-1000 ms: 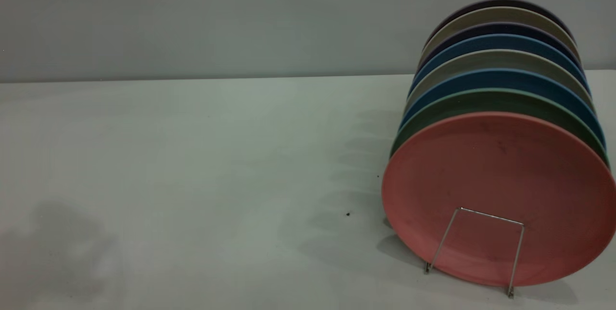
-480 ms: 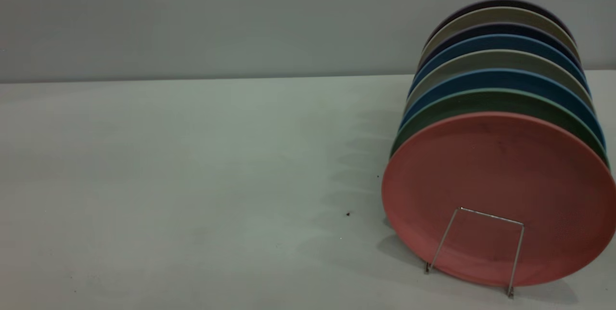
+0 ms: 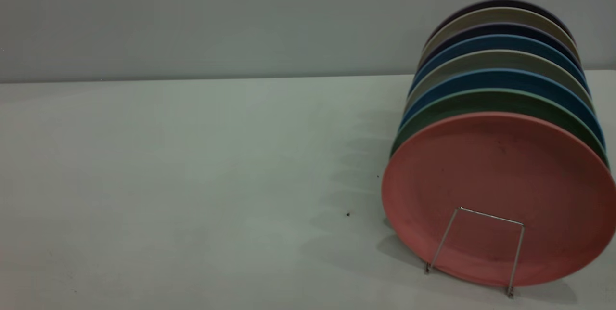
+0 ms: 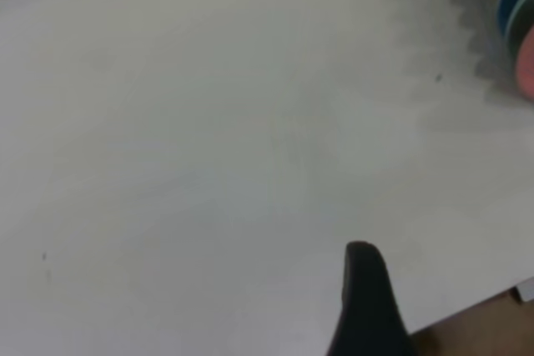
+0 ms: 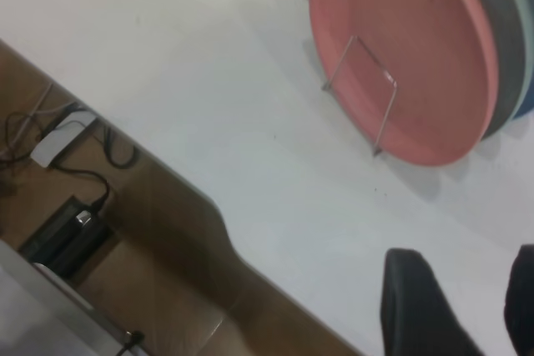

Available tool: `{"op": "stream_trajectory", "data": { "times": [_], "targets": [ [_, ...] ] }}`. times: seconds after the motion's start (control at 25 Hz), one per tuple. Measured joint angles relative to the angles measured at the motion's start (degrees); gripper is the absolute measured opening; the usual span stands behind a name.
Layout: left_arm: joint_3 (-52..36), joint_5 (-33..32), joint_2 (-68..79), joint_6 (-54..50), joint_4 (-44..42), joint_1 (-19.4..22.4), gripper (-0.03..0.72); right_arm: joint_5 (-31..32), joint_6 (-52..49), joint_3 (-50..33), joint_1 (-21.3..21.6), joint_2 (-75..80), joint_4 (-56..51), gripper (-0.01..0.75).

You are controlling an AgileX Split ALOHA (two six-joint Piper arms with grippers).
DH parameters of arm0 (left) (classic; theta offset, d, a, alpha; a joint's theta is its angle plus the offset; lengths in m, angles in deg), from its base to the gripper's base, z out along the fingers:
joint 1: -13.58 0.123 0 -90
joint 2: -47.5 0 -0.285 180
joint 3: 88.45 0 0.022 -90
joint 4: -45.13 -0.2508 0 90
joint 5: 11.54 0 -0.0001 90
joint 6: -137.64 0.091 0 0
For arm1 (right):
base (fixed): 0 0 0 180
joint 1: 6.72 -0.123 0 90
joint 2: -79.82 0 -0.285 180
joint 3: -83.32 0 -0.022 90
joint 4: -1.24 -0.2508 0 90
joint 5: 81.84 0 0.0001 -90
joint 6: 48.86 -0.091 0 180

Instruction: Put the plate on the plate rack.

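Stood the plate on edge at lower right, propped behind the plate rack; right gripper open, empty, backed off; left gripper state untellable.

Plate upright in plate rack, foremost of the row, at bench right side.

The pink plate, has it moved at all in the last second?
No. The pink plate sits in the same spot behind the plate rack front wire loop, with the dark speck on the table equally far away.
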Motion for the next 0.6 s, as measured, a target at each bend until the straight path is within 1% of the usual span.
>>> {"op": "stream_trajectory", "data": {
  "times": [0.12, 0.36, 0.6],
  "targets": [
    [-3.77, -0.12, -3.46, -1.14, -1.78, 0.00, 0.526, -0.12, 0.00, -2.19, 0.00, -3.23, 0.00, 0.281],
    [-9.98, -0.28, -8.63, -2.13, -3.77, 0.00, 0.526, -0.18, -0.45, -3.68, 0.00, -7.36, 0.05, 0.281],
    [-13.12, -3.82, -12.53, -5.99, -8.75, 0.00, 0.526, -0.28, -0.82, -3.66, 0.00, -7.44, 0.10, 0.281]
  ]
}}
